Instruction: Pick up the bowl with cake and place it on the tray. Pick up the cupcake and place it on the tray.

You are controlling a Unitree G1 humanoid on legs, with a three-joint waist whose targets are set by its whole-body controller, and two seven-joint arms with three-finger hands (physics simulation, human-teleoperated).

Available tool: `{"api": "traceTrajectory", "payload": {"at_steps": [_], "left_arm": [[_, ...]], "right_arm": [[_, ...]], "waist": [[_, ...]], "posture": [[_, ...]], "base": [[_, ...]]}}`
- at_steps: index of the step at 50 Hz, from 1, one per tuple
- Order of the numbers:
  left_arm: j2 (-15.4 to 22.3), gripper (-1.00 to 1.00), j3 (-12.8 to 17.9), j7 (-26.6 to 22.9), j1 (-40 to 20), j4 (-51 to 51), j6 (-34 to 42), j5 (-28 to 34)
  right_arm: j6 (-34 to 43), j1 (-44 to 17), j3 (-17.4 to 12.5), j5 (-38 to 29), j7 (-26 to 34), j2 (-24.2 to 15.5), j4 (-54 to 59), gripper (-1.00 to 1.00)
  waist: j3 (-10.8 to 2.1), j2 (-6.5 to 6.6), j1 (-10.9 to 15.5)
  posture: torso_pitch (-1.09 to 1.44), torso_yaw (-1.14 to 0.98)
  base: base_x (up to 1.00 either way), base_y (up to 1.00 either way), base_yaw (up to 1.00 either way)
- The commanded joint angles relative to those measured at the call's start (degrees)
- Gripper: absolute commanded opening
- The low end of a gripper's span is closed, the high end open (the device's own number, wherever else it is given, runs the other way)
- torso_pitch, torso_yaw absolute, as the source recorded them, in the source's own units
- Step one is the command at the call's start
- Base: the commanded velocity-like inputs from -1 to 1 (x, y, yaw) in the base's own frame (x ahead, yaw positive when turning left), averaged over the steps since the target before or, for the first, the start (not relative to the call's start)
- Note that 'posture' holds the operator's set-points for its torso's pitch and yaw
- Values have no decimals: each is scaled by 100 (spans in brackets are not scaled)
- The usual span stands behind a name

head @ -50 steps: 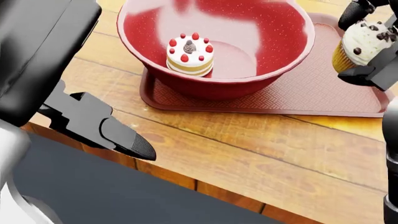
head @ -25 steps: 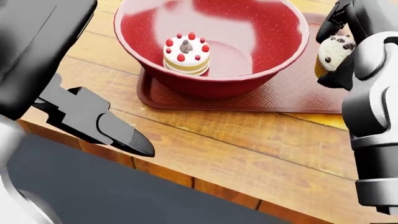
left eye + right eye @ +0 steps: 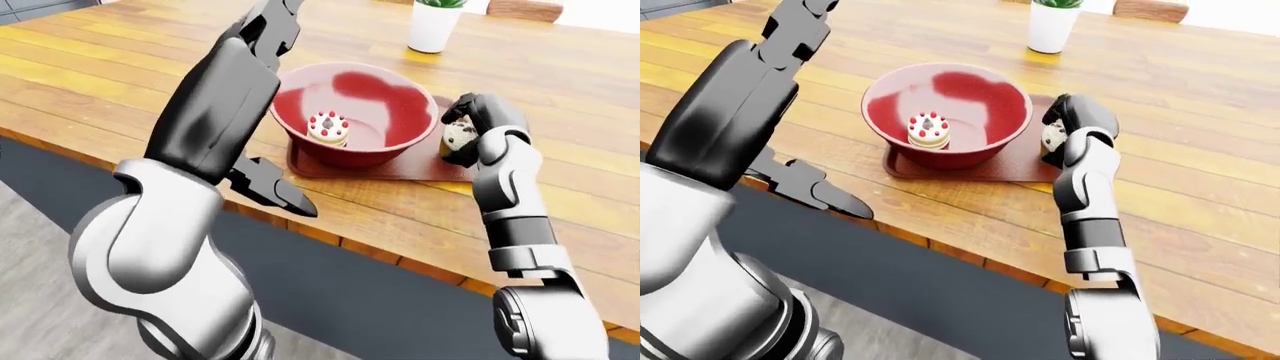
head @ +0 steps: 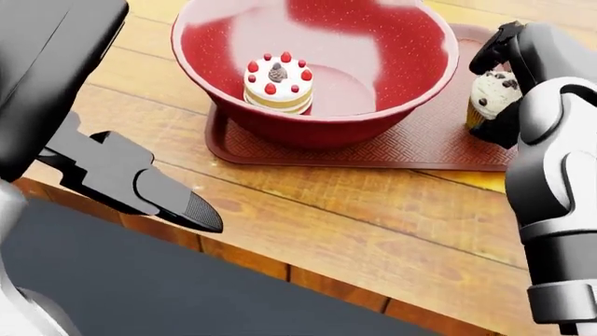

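The red bowl with cake (image 4: 317, 70) already sits on the tray (image 4: 420, 143); the right hand (image 4: 523, 59) fingers pinch the cupcake (image 4: 490, 94) low over the tray's right end. Next: release and withdraw. Left hand (image 4: 140, 185) idle, fingers extended over the near worktop (image 4: 373, 217) edge

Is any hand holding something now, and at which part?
The right hand grips the cupcake by its sides, over the tray. The left hand holds nothing.
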Motion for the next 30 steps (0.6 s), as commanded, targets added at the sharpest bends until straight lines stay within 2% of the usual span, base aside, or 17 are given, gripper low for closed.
{"api": "traceTrajectory", "payload": {"at_steps": [1, 4, 10, 20, 30], "left_arm": [[27, 100, 15, 59, -154, -74, -36, 8], [68, 100, 49, 26, -240, -59, 5, 2], [121, 100, 62, 36, -281, -34, 32, -34], [150, 100, 59, -42, -374, -44, 80, 22], [136, 100, 67, -94, -419, -51, 111, 78]], "right_arm": [[-79, -176, -75, -57, -148, -109, -162, 15], [-76, -156, -76, -51, -147, -121, -148, 23], [-72, -214, -83, -49, -87, -150, -168, 19], [79, -343, -160, -168, 453, -342, -786, 5], [237, -208, -289, -284, 1103, -423, -1747, 2]], "waist": [[-147, -11, 2], [-148, -11, 3], [-149, -8, 4], [-137, 10, 0], [-128, 11, -13]], "posture": [[0, 0], [0, 0], [0, 0], [0, 0], [0, 0]], "base": [[0, 0, 0], [0, 0, 0], [0, 0, 0], [0, 0, 0], [0, 0, 0]]}}
